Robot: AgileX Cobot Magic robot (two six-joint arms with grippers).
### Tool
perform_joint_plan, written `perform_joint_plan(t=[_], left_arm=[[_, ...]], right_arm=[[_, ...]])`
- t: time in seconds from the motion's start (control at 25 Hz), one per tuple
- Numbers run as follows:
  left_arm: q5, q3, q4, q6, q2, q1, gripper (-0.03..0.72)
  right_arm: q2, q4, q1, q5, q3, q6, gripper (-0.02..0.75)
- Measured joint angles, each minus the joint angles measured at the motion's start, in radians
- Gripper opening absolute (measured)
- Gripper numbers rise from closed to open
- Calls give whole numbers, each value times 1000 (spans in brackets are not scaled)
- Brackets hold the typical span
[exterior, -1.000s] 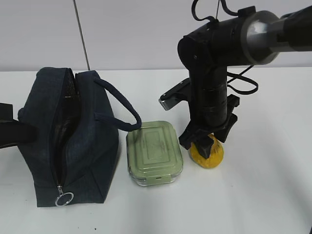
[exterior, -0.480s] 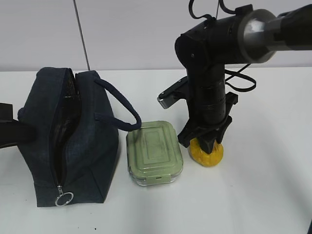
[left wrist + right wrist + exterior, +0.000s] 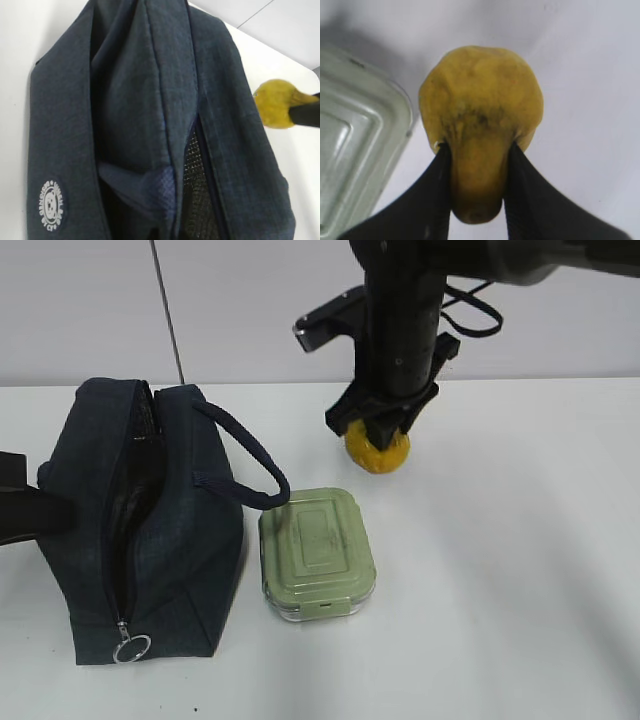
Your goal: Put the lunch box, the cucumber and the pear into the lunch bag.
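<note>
My right gripper (image 3: 378, 428) is shut on the yellow pear (image 3: 378, 452) and holds it in the air, behind the lunch box. In the right wrist view the black fingers (image 3: 432, 190) pinch the pear (image 3: 480, 100) at its narrow end. The sage-green lunch box (image 3: 317, 553) sits on the table beside the navy lunch bag (image 3: 170, 530), whose top zipper is open. The left wrist view shows the lunch bag (image 3: 125, 100) close up, with mesh lining and the pear (image 3: 277, 102) beyond it. My left arm (image 3: 25, 510) rests against the bag's left side, its jaws hidden. The cucumber is out of view.
The bag's loop handle (image 3: 245, 455) arches toward the lunch box, and the silver ring pull (image 3: 131, 647) hangs at the bag's near end. The white table (image 3: 520, 590) runs back to a grey wall.
My right gripper has lifted the pear off the table and carried it up, back and to the left. The lunch box, bag and left arm have not moved.
</note>
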Motion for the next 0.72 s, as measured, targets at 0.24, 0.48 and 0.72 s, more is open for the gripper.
perform_joint_plan(t=[0.24,0.48,0.72], left_arm=[[1,0,0,1,0,0,-15],[1,0,0,1,0,0,-15],[1,0,0,2,0,0,-15]], right_arm=[[-15,171,0,19,-193,-9,218],[-34,511,0,30,-319,-86,218],[-18,881,0,36,-326,-241,218]])
